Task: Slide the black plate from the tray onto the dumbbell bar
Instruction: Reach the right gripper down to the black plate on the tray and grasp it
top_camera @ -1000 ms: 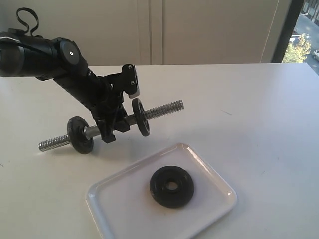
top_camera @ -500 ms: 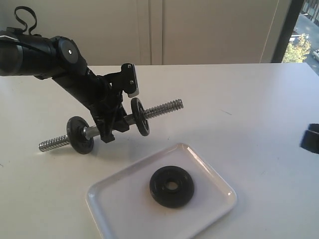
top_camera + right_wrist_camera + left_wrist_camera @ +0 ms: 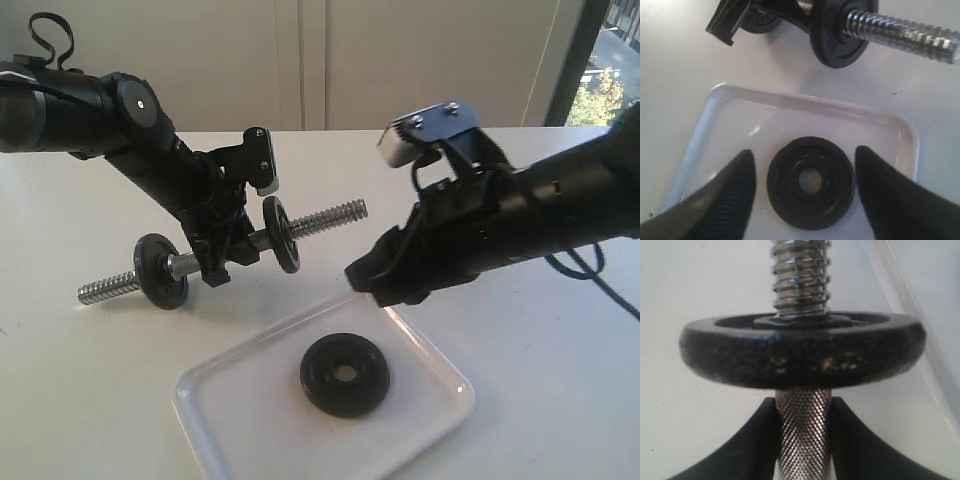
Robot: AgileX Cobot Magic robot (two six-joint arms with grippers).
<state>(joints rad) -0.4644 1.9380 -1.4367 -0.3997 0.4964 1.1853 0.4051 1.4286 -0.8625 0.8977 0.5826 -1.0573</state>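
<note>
The black plate (image 3: pixel 345 374) lies flat in the middle of the white tray (image 3: pixel 215 415). My right gripper (image 3: pixel 385 288) hangs open above the tray's far edge. In the right wrist view its gripper (image 3: pixel 804 152) has one finger on each side of the plate (image 3: pixel 811 181), apart from it, over the tray (image 3: pixel 740 117). My left gripper (image 3: pixel 228 262) is shut on the dumbbell bar (image 3: pixel 330 217) and holds it just above the table, right end higher. The left wrist view shows that gripper (image 3: pixel 803 402) clamping the knurled handle (image 3: pixel 802 440) just behind a mounted disc (image 3: pixel 800 352).
Two alike black discs sit on the bar, one (image 3: pixel 161 270) left of my left gripper and one (image 3: pixel 282 234) right of it. The bar's threaded right end (image 3: pixel 900 30) is bare and points toward the right arm. A white table (image 3: pixel 540 400) lies under everything.
My right arm has come in from the right edge and now hovers over the tray with its gripper open. The left arm, the bar and the plate have not moved.
</note>
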